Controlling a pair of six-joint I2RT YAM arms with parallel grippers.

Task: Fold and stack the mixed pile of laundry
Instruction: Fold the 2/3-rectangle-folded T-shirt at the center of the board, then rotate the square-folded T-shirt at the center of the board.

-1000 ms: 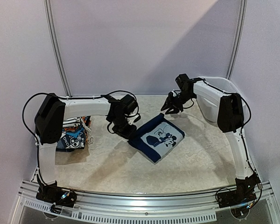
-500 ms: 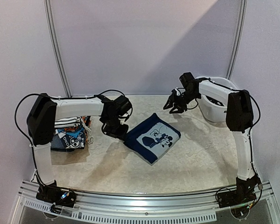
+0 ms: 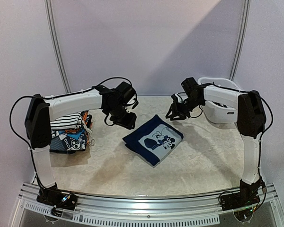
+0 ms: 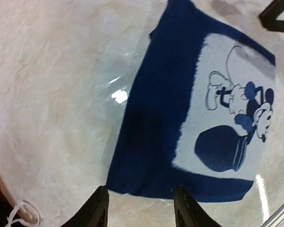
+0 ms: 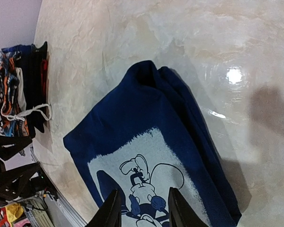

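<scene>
a pale marbled table (image 3: 132, 165) with spots of glare stands inside plain lilac walls (image 3: 146, 42). the folded navy garment (image 3: 153, 138) with a cartoon print lies mid-table. left of it sits a stack of folded laundry (image 3: 71, 135), and right of it a white tub (image 3: 218, 108). the left gripper (image 4: 142, 208) hangs by the garment's far-left edge, jaws parted and empty. the right gripper (image 5: 143, 210) hangs by its far-right edge, also parted and empty. the left arm (image 3: 71, 101) covers part of the stack, and the tub's inside is unclear.
</scene>
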